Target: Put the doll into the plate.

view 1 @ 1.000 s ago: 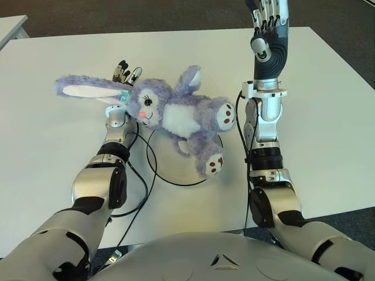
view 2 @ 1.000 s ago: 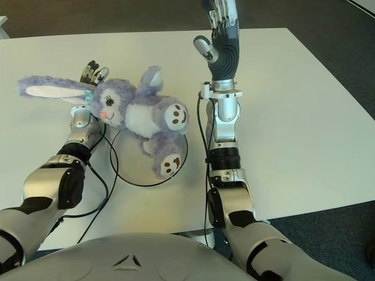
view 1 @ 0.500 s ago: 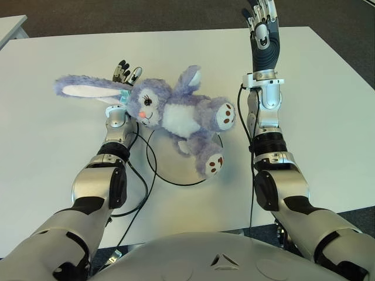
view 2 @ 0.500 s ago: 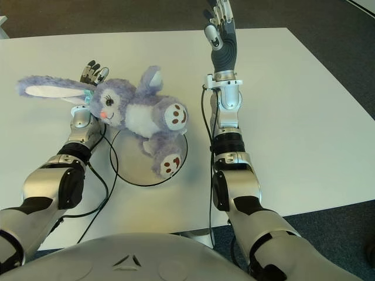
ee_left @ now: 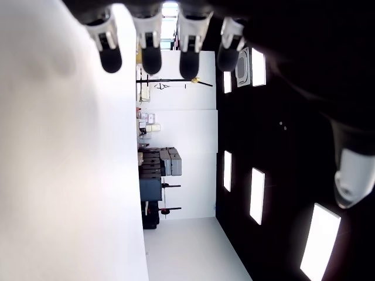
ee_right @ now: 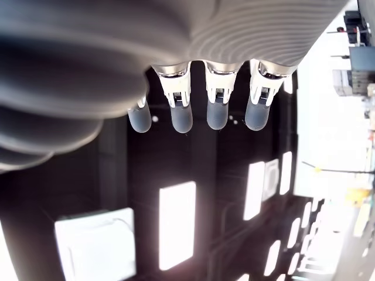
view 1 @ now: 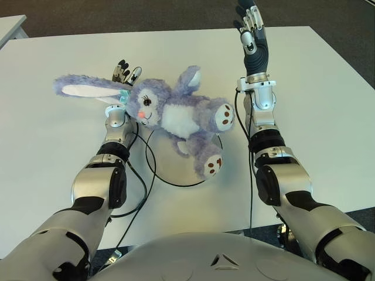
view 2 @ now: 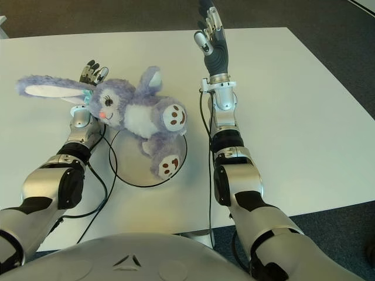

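Note:
A purple plush bunny doll (view 1: 186,119) lies across the round black-rimmed plate (view 1: 173,168). Its belly and feet are over the plate. Its head and one long ear (view 1: 88,89) reach past the rim to the left, over my left wrist. My left hand (view 1: 126,71) shows just beyond the doll's head, fingers straight and holding nothing; the left wrist view shows its fingertips (ee_left: 151,55) spread. My right hand (view 1: 251,24) stands raised to the right of the doll, apart from it, with straight fingers (ee_right: 215,114) and nothing in it.
A black cable (view 1: 144,186) loops from my left arm across the white table (view 1: 47,152) by the plate's left rim. Another cable (view 1: 251,181) runs along my right forearm. A second table's corner (view 1: 9,26) shows at the far left, with dark floor around.
My right hand has sunk away from the head camera and drifted slightly left, staying open. The doll's feet have settled a little on the plate. The left hand has not moved.

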Action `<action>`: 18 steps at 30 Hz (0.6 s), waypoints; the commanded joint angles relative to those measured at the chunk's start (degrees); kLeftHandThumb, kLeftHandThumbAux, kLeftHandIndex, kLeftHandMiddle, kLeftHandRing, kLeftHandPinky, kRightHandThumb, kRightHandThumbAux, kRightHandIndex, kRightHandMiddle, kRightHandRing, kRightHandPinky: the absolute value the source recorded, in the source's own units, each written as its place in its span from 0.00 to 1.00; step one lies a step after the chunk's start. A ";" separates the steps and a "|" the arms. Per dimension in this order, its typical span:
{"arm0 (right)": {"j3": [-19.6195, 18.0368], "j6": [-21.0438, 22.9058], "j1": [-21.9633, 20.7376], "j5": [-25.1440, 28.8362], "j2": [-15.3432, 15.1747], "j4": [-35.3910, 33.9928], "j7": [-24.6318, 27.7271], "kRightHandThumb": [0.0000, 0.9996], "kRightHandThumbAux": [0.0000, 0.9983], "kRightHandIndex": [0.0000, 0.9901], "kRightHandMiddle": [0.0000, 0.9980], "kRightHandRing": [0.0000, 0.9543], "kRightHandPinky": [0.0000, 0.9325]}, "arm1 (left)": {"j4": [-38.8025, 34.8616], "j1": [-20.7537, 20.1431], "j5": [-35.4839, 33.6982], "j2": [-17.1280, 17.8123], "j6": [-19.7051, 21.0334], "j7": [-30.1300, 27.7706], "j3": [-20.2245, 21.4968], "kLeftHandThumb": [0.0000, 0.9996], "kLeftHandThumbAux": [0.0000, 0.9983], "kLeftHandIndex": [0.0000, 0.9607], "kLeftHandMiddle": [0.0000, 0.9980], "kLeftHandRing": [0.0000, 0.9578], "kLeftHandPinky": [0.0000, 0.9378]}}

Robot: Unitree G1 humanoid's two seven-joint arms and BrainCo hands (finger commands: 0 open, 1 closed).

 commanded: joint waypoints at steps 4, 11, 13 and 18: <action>0.29 -2.81 -2.24 -1.27 -0.45 5.41 -0.87 0.00 0.36 0.00 0.00 0.00 0.00 | 2.73 4.26 0.19 -1.36 1.75 -0.04 0.04 0.00 0.51 0.02 0.09 0.05 0.00; 0.22 -4.00 -3.13 -0.74 -0.57 8.30 0.17 0.00 0.39 0.00 0.00 0.00 0.00 | 2.66 4.35 0.18 -1.37 1.56 -0.10 0.02 0.00 0.50 0.02 0.09 0.05 0.00; 0.20 -4.26 -3.36 -0.78 -0.46 9.19 0.10 0.00 0.40 0.00 0.00 0.00 0.00 | 2.63 4.39 0.21 -1.35 1.50 -0.15 -0.01 0.00 0.50 0.01 0.09 0.05 0.00; -0.06 -4.29 -4.12 -0.60 -0.14 12.12 0.05 0.00 0.41 0.01 0.00 0.00 0.00 | 2.54 4.48 0.26 -1.34 1.35 -0.28 -0.08 0.00 0.50 0.02 0.09 0.05 0.00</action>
